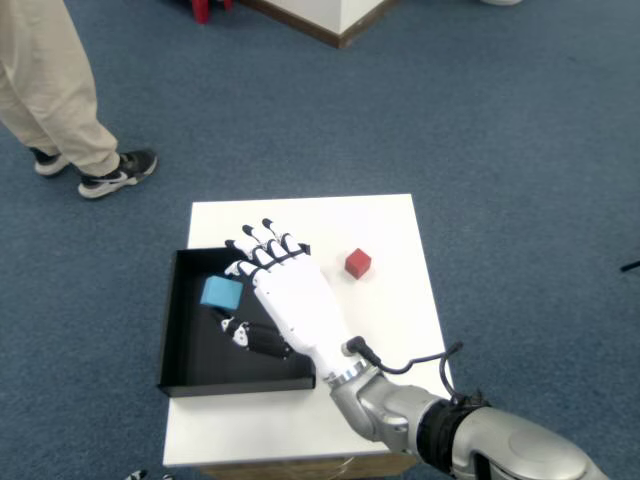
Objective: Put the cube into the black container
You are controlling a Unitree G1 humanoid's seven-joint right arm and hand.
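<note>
My right hand [288,300] reaches over the black container [180,340] on the white table, its back facing the camera. A blue cube [221,293] sits at the hand's left side between the bent fingers [255,245] and the thumb [250,338], and it looks pinched there. The cube hangs over the upper middle of the container's floor. A red cube [358,263] lies on the white table to the right of the hand, apart from it.
The white table [390,230] is small and square, and the container takes up its left half. Blue carpet surrounds it. A person's legs and shoes [118,172] stand at the far left. My arm [430,430] enters from the bottom right.
</note>
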